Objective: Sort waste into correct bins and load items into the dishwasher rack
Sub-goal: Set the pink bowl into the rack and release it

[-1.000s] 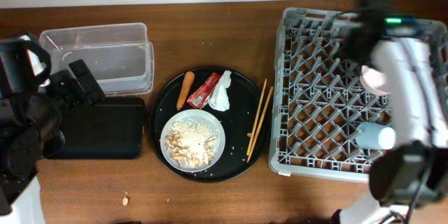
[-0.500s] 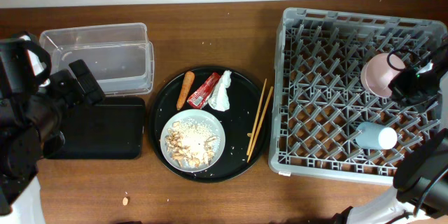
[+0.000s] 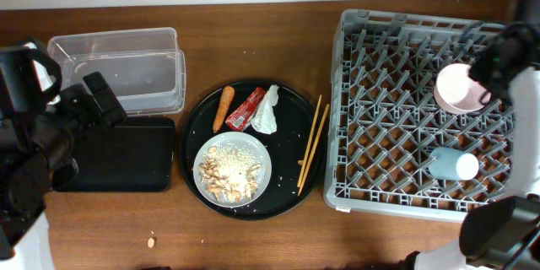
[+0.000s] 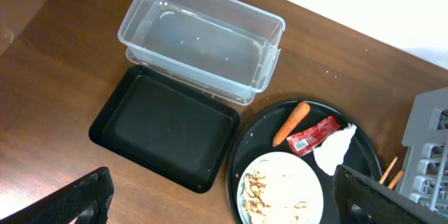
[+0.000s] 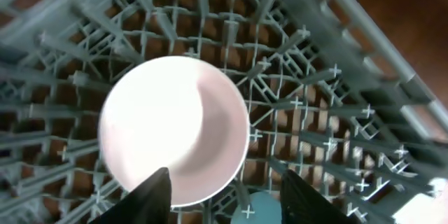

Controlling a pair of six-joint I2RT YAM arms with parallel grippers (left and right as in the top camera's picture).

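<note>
Over the racked bowl (image 5: 171,129), right gripper (image 5: 225,175) gapes, apparently clear of it; left gripper (image 4: 222,175) gapes.

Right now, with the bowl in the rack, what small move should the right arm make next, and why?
Probably lower the right gripper back to the bowl, to adjust how it sits in the rack. Its fingers stand open above the bowl, which sits in it, and the chopsticks are not yet loaded.
</note>
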